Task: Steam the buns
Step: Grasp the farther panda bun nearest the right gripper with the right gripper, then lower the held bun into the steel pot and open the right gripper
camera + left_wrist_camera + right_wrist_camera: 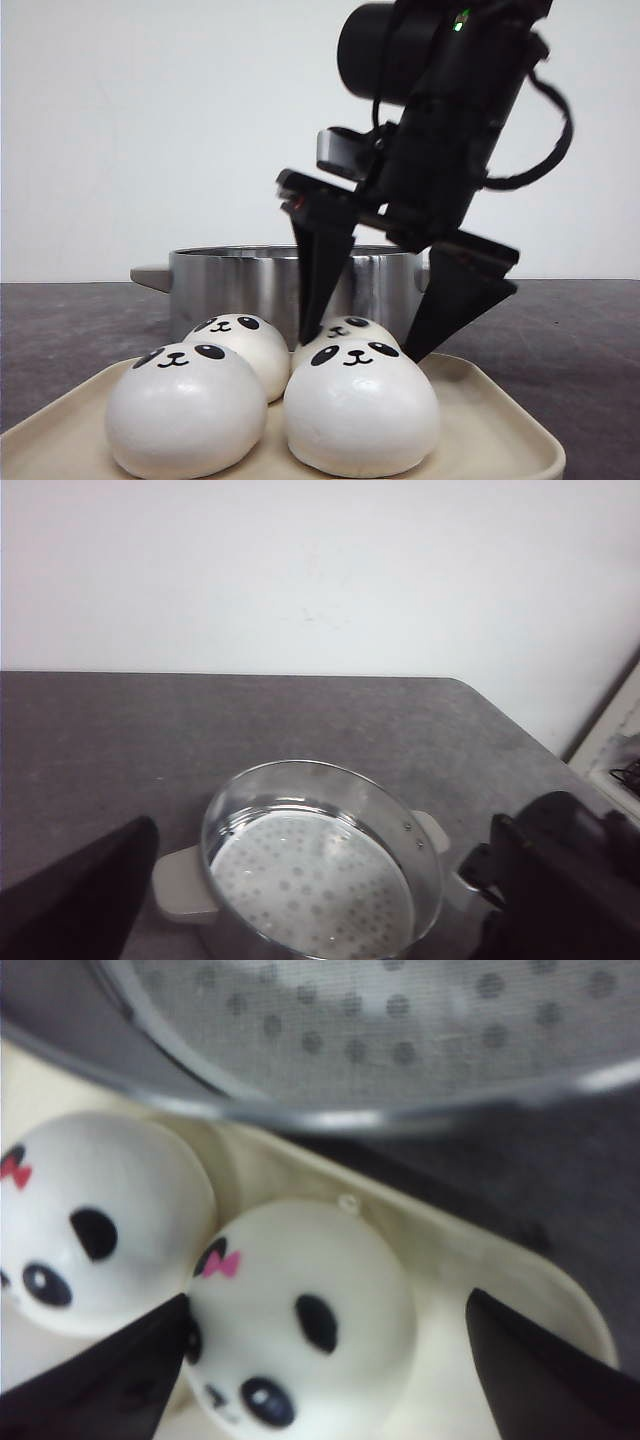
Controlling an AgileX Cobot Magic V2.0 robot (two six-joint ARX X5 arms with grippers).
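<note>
A: Where are the buns (270,385) sitting?

B: 4 are huddling on the cream tray (490,420), touching one another; the steel steamer pot (255,280) is waiting just behind, its perforated plate bare, ready to receive them.

A: And the right gripper (365,345)?

B: It is hanging spread wide, 1 finger on each side of the rear right bun (300,1310); it is gripping nothing yet; straddling it this way is, I judge, lining up a squeeze.

A: The left gripper (310,920)?

B: It is hovering high up, away from the pot, parted and carrying nothing.
</note>
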